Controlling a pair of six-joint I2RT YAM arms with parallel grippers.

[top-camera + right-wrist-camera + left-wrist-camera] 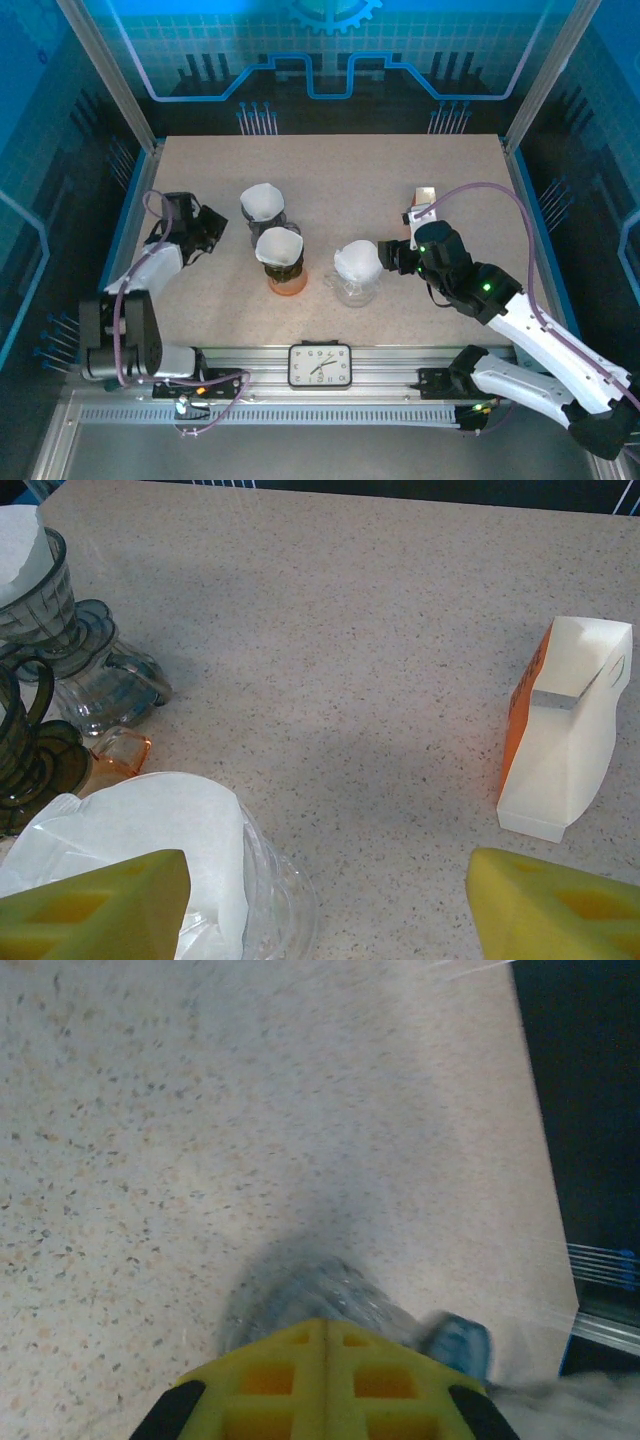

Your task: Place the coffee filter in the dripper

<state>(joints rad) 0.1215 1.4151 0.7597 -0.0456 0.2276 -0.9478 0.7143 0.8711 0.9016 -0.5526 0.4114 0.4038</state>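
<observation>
Right gripper (pixel 330 905) wide; filter (pixel 150 820) in clear dripper (pixel 285 900) by one finger, open carton (pixel 565 740) ahead-right. Left gripper (pixel 325 1370) closed; blur beyond it unreadable.

A lab test cell: aluminium frame (pixel 108 75), blue panels (pixel 330 45).

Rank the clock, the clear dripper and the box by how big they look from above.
1. The clock and the clear dripper: about alike, too close to rank.
2. The box: clearly smallest.
</observation>
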